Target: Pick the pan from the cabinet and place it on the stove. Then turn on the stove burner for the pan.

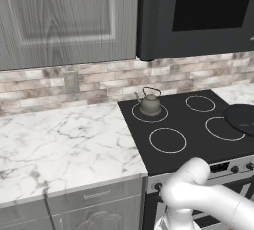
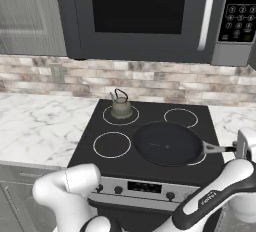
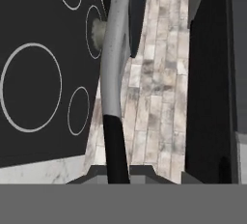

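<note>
Jaws pinching the thin handle, the gripper sets the round matte-black frying pan over the front-right white burner ring of the black glass cooktop; lowering the pan onto the glass likely comes next, then the knob.

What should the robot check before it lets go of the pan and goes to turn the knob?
1. Pan over a front burner ring: ok, it covers the front right ring on the stove.
2. Pan flat on the glass: not yet, it is still above it.
3. Gripper shut on the pan's handle: ok.
4. Kettle clear of the pan: ok, it sits apart on the back left ring.
5. Knobs on the front strip free to reach: ok, nothing blocks them.
6. Which knob runs the pan's burner: cannot tell, markings too small.
</note>
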Tool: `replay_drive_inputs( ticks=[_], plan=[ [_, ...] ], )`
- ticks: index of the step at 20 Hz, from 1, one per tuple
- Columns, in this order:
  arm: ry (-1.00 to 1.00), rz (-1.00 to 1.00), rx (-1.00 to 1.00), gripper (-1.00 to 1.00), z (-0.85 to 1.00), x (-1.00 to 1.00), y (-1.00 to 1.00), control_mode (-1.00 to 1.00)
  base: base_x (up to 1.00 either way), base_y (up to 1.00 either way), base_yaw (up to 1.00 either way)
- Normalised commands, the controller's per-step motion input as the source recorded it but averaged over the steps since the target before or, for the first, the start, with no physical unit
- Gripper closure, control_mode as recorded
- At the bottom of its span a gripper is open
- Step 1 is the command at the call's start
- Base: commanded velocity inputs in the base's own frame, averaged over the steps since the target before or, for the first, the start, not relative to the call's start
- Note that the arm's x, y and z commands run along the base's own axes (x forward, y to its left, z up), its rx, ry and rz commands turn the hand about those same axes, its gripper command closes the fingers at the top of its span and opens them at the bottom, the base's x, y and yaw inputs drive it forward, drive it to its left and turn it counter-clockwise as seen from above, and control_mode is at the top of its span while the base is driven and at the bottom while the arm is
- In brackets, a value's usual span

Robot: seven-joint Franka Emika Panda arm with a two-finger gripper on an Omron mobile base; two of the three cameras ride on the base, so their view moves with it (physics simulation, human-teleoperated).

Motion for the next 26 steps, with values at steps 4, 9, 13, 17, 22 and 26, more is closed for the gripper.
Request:
replay_drive_inputs(
  ticks=[4, 9, 13, 17, 22, 26],
  plan=[
    [-0.02, 0.00, 0.00, 1.00, -0.37, 0.40, 0.00, -1.00, 0.00, 0.00, 0.00],
    [-0.02, 0.00, 0.00, 1.00, -0.31, 0.40, 0.00, -1.00, 0.00, 0.00, 0.00],
    [-0.05, 0.00, 0.00, 1.00, -0.25, 0.43, 0.00, -1.00, 0.00, 0.00, 0.00],
    [-0.04, 0.00, 0.00, 1.00, -0.23, 0.39, -0.05, -1.00, 0.00, 0.00, 0.00],
    [0.00, 0.00, 0.00, 1.00, -0.25, 0.41, -0.09, -1.00, 0.00, 0.00, 0.00],
    [0.00, 0.00, 0.00, 1.00, -0.30, 0.37, -0.10, -1.00, 0.00, 0.00, 0.00]
  ],
)
